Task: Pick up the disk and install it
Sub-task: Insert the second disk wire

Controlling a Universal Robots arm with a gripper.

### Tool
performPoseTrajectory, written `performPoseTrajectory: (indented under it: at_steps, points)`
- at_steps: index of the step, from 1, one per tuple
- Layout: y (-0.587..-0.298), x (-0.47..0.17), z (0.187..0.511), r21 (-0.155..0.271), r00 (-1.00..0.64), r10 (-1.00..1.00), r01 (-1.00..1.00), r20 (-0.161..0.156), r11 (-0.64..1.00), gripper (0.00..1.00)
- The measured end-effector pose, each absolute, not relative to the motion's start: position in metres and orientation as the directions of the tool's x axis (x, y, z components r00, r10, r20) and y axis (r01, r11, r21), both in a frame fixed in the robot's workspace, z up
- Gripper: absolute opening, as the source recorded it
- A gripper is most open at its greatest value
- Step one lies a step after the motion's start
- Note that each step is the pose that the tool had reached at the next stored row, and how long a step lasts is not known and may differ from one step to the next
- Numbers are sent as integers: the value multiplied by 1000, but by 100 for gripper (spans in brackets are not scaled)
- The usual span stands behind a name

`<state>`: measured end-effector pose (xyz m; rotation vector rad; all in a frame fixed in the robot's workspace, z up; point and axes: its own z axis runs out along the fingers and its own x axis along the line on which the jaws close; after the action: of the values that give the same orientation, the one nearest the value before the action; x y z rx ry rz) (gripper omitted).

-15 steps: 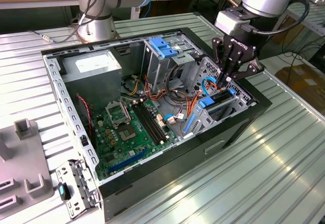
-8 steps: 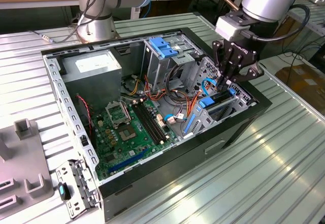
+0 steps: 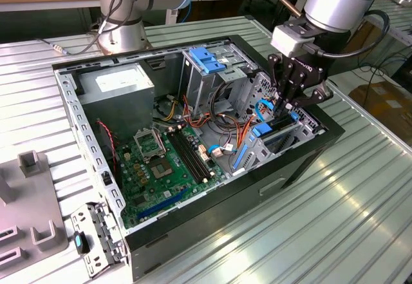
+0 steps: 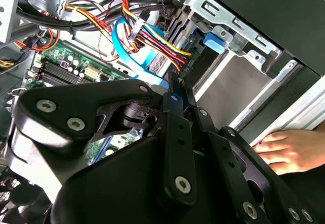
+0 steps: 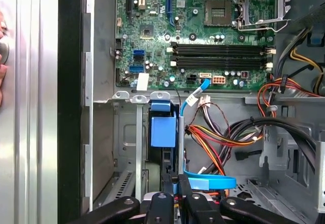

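The disk (image 3: 279, 127) stands on edge in the drive bay at the case's corner toward the exterior view's right, dark with a blue rail (image 5: 163, 131) along its edge. My gripper (image 3: 288, 105) hangs right over that bay, its fingers (image 5: 177, 191) nearly shut on something thin. The fingertips sit at the disk's upper edge, beside a light blue flat cable (image 5: 209, 182). In the second wrist view the nearly shut fingers (image 4: 175, 99) point into the bay beside the blue tab (image 4: 213, 41).
The open computer case (image 3: 212, 210) lies on a ribbed metal table (image 3: 335, 219). Inside are the motherboard (image 3: 164, 168), a grey power supply (image 3: 116, 81), a cage with a blue handle (image 3: 206, 58) and cable bundles (image 5: 223, 132). A person's hand (image 4: 284, 150) rests just outside the case wall.
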<state>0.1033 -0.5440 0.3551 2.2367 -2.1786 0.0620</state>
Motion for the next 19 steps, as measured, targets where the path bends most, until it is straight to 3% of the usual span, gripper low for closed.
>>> performPoseTrajectory:
  at_steps: [11, 15, 19]
  points:
    - [-554, 102, 349, -22, 26, -1000, -999, 7, -26, 16]
    - [-554, 102, 349, -23, 26, -999, -999, -24, -25, 16]
    - [-556, 102, 349, -23, 26, -999, -999, -26, -25, 16]
